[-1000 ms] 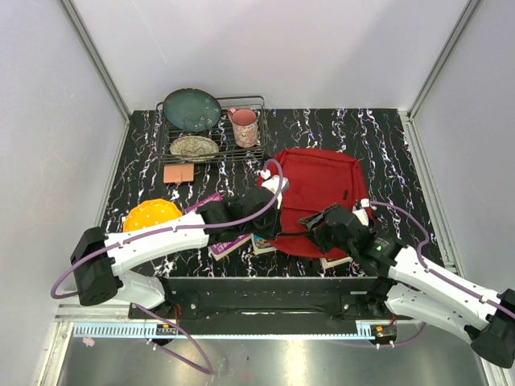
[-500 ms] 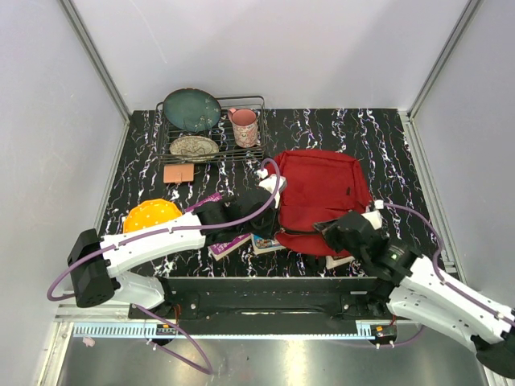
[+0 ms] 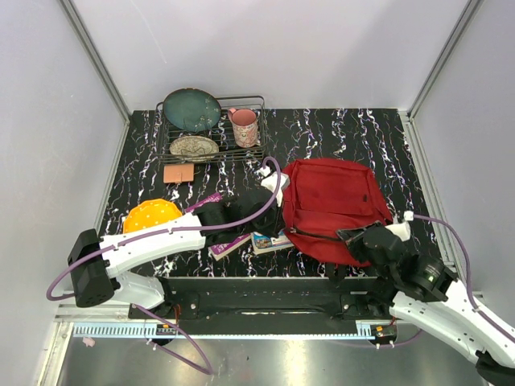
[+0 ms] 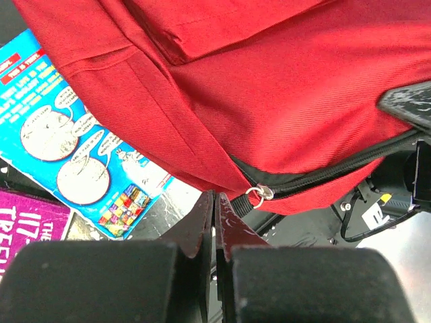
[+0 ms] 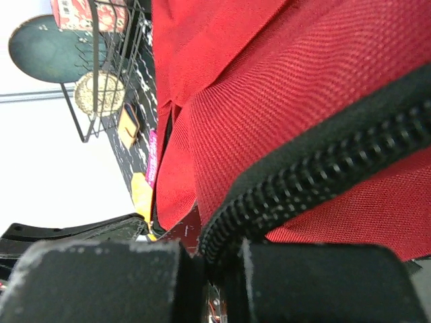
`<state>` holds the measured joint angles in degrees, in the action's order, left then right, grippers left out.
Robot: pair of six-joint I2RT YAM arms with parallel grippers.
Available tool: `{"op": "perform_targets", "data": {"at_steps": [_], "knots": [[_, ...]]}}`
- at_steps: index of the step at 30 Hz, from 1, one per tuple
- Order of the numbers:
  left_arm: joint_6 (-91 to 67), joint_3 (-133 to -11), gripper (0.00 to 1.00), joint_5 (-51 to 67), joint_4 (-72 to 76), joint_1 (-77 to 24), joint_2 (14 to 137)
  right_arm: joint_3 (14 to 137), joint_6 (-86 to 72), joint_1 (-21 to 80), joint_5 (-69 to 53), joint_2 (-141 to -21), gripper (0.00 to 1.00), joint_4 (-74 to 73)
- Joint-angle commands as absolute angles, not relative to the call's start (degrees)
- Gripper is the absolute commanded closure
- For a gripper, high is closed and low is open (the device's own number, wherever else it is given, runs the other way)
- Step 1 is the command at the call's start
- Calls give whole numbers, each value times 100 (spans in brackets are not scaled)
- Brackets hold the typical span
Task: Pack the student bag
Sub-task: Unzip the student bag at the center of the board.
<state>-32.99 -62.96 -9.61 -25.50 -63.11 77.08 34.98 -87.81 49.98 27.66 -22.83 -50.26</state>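
The student bag (image 3: 330,201) is a large dark-red backpack lying right of centre, with its black zip along the near edge. My right gripper (image 3: 350,237) is shut on that zip edge. In the right wrist view the toothed zip tape (image 5: 303,168) runs down between my fingers (image 5: 101,282). My left gripper (image 3: 282,221) is shut at the bag's near left corner. In the left wrist view its tips (image 4: 215,198) touch the red seam beside the metal zip slider (image 4: 259,194). I cannot tell whether any fabric is pinched there.
A blue comic book (image 3: 272,241) and a purple book (image 3: 229,245) lie left of the bag by my left arm. An orange disc (image 3: 151,215) sits further left. A wire rack (image 3: 211,129) at the back holds a teal plate, a patterned dish and a pink mug.
My right gripper has shut on the bag's zip edge and drawn back to the near right. The bag has shifted right and now covers the book by its near edge. The left gripper has barely moved.
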Motion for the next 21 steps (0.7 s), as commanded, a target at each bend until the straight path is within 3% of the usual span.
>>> {"op": "perform_targets", "data": {"at_steps": [1, 12, 21], "knots": [[-2927, -6328, 100, -1406, -3164, -6065, 7681, 4183, -8491, 4948, 4464, -2329, 100, -6091], [-2760, -6460, 100, -1521, -3454, -5432, 7866, 4544, -8104, 4948, 4430, -2760, 100, -6047], [-2558, -6661, 100, -2135, -3744, -5309, 8305, 4280, -8227, 4948, 4193, -2364, 100, -5862]]}}
